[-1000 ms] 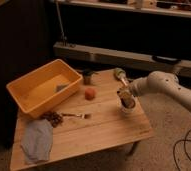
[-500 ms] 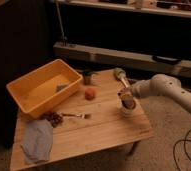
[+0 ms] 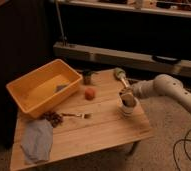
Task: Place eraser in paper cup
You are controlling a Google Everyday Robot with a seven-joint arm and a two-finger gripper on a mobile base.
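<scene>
Over the paper cup (image 3: pixel 127 107) I see my gripper (image 3: pixel 127 97) no longer holding the eraser (image 3: pixel 128 99), fingers open.

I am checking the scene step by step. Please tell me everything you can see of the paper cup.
The paper cup is short, white and round, and looks like ridged paper. It stands upright on the wooden table, near the right edge, to the right of the orange ball. The gripper is directly over its mouth, so the rim and inside are mostly hidden. Only the lower wall shows clearly.
</scene>
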